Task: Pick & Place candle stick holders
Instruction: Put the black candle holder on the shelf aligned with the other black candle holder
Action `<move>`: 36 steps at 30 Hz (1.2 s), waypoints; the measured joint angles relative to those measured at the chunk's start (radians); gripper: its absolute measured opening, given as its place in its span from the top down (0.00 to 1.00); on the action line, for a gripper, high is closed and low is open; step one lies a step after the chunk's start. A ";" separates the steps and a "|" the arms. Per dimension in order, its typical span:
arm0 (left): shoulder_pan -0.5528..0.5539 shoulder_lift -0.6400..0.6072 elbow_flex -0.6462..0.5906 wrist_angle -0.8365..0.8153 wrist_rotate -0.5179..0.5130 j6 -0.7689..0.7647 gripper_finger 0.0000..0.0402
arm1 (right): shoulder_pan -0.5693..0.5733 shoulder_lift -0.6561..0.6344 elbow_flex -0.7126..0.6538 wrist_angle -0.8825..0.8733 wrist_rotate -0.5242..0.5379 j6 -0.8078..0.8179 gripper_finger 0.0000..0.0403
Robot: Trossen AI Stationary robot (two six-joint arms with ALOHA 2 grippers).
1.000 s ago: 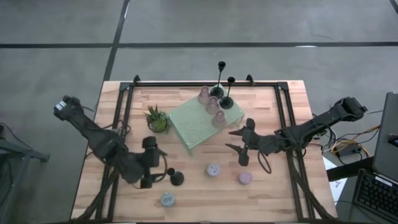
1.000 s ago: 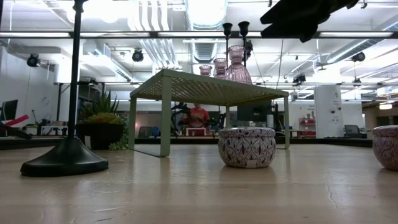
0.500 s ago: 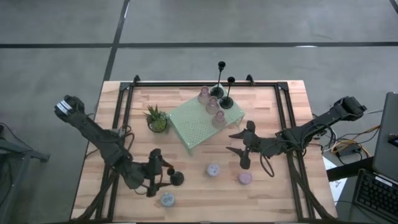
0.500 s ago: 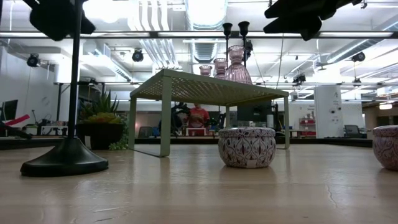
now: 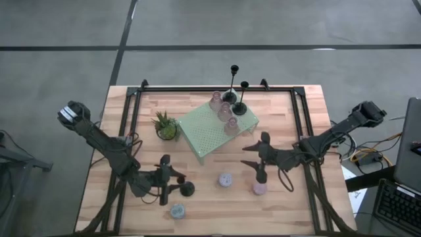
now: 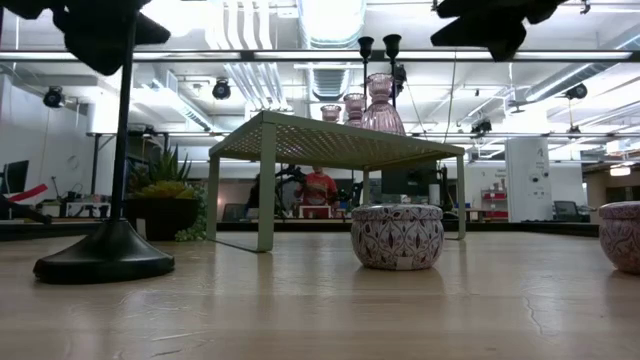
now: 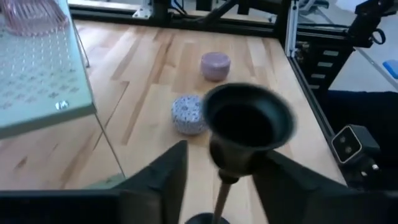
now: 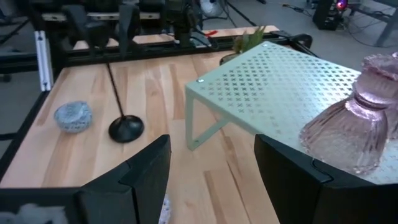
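2 grippers work over the wooden worktop (image 5: 283, 112). Nearest the front edge lies a blue puck (image 5: 177, 210). Just behind it stands 1 black stick holder (image 5: 187, 189), upright on its round base, and the left gripper (image 5: 164, 180) is at its upper stem with a finger on each side; the left wrist view shows the holder's cup (image 7: 249, 121) between the spread fingers, not visibly clamped. The low view shows this stick (image 6: 118, 150) rising from its base at the left.

Toward the right, the patterned puck (image 5: 225, 180) sits near the middle of the front half, and the pink puck (image 5: 259, 189) lies just beside it to the right. The right gripper (image 5: 258, 161) hovers above the pink puck with its fingers spread wide, holding nothing.

Farther back, the pale green perforated stand (image 5: 210, 131) sits tilted at the centre. 3 pinkish glass cups (image 5: 224, 113) stand in a row on its back part, and 2 more black stick holders (image 5: 237, 99) rise at its back right corner. The small green plant (image 5: 166, 126) sits just left of the stand.

In the low view, a person (image 6: 320, 187) sits far behind the worktop.
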 joint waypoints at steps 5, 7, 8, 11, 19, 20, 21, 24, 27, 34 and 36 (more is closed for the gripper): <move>0.000 0.000 0.020 0.007 0.007 0.041 0.77 | 0.036 0.000 -0.002 0.000 0.000 0.001 0.44; 0.000 0.000 0.020 0.036 0.004 0.055 0.84 | 0.048 0.011 -0.002 0.005 0.000 0.005 0.44; 0.000 0.000 0.020 0.064 -0.006 0.075 0.86 | 0.053 0.019 -0.002 0.009 -0.001 0.004 0.44; 0.002 0.000 0.019 0.166 -0.011 0.163 0.89 | 0.064 0.060 -0.002 0.042 -0.021 0.000 0.44; 0.024 0.000 0.015 0.392 -0.014 0.355 0.89 | 0.064 0.225 -0.002 0.272 -0.076 -0.097 0.44; 0.031 0.003 0.013 0.416 -0.016 0.360 0.89 | 0.064 0.245 -0.002 0.315 -0.078 -0.114 0.44; 0.039 0.008 0.013 0.437 -0.013 0.366 0.89 | 0.064 0.265 -0.002 0.362 -0.079 -0.130 0.45; 0.061 0.041 0.015 0.491 0.009 0.390 0.89 | 0.064 0.314 -0.002 0.477 -0.081 -0.164 0.45; 0.082 0.086 0.015 0.569 0.052 0.407 0.89 | 0.064 0.350 -0.002 0.562 -0.081 -0.177 0.45; 0.126 0.227 0.086 0.664 0.098 0.458 0.89 | 0.062 0.405 -0.002 0.719 -0.156 -0.177 0.42; 0.143 0.272 0.130 0.665 0.115 0.462 0.89 | 0.058 0.416 -0.002 0.738 -0.157 -0.176 0.42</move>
